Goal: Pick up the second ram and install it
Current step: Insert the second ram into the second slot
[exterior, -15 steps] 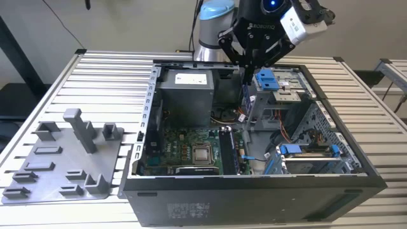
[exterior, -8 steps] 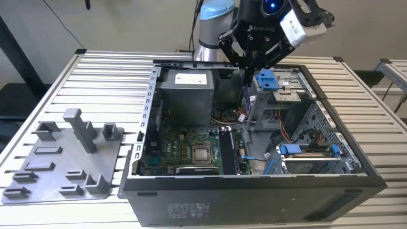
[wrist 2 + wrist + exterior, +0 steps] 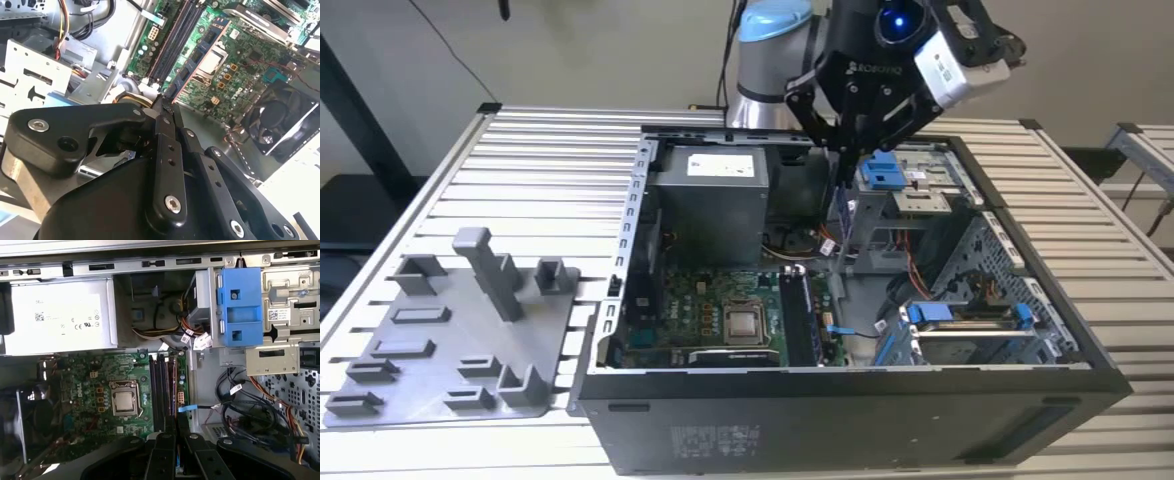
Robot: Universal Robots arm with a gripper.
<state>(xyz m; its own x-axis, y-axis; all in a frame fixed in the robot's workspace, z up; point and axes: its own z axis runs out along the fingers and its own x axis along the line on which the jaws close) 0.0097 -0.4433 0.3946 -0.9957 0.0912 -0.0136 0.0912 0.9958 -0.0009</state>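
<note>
Ribbed silver metal worktop (image 3: pixel 534 170), lightly glossy; matt grey plastic holder tray (image 3: pixel 430 385); smooth blue plastic bracket (image 3: pixel 240 305); matt black hand (image 3: pixel 162 104).

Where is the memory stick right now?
In the second wrist view, the second ram is pinched in the gripper, held above the green motherboard near its long black memory slots.

A white label with small black print and approval marks sits on the grey power supply (image 3: pixel 60 315), and a smaller white barcode sticker sits on the metal drive bay (image 3: pixel 295 300) beside the blue clip (image 3: pixel 240 300). White lettering runs across the black body of the pincer (image 3: pixel 845 165), and a pale printed sticker stands on the computer case (image 3: pixel 881 420); the print on the small white tags on the cables (image 3: pixel 200 340) is too small to tell
</note>
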